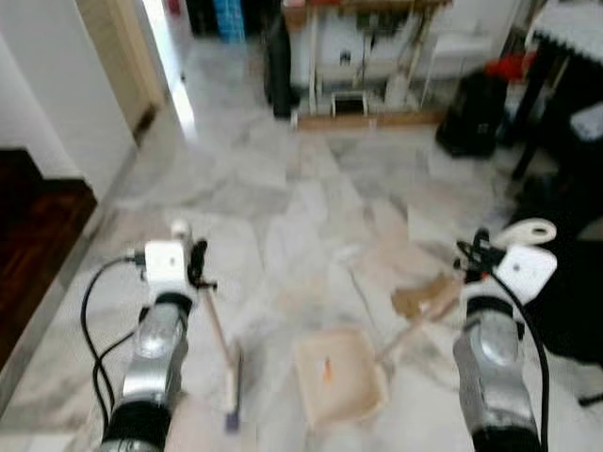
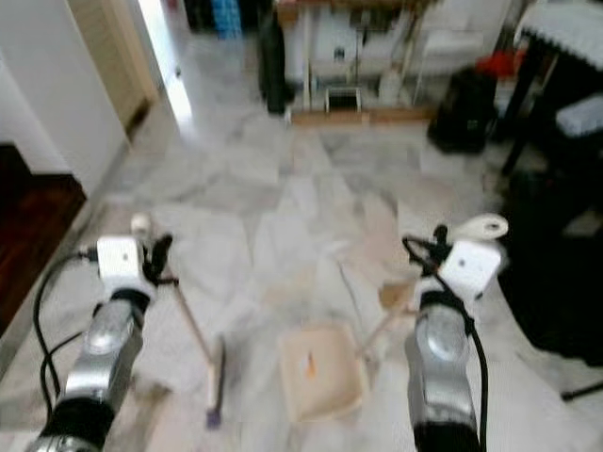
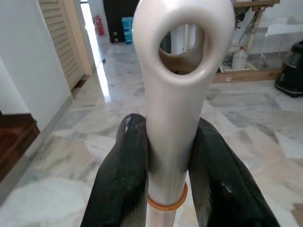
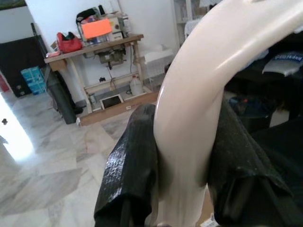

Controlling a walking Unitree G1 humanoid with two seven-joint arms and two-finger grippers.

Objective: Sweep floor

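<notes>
A: What is the left gripper (image 3: 173, 165) doing?

B: It is clenched on the broom handle (image 3: 177, 94), one black finger on each side of the pale shaft, just below the handle's hanging hole. An orange ring circles the shaft a little lower down.

A: And the broom (image 1: 221, 348) itself?

B: From the head camera its thin shaft slants down from the left arm to the marble floor (image 1: 311, 198), and the brush end rests on the tiles just beside the dustpan (image 1: 339, 375), on its left side. The picture is blurred, so the bristles are hard to make out.

A: The right gripper (image 4: 184, 161)?

B: Clamped around the dustpan handle (image 4: 208, 85), a curved cream piece that bends over above the fingers. In the head views the long stem runs down from the right arm to the pan.

A: Where does the pan sit?

B: Flat on the floor between the two arms, near the bottom edge of the head view. A small orange scrap (image 1: 327, 367) lies inside it. A brown patch of litter (image 1: 419, 299) lies on the tiles just beyond it, toward the right arm.

A: Anything else around?

B: A wooden surface (image 4: 94, 47) with a sewing machine stands at the far side of the floor, a dark vacuum cleaner near it, and a dark wooden step (image 1: 33, 245) at the left edge.
</notes>
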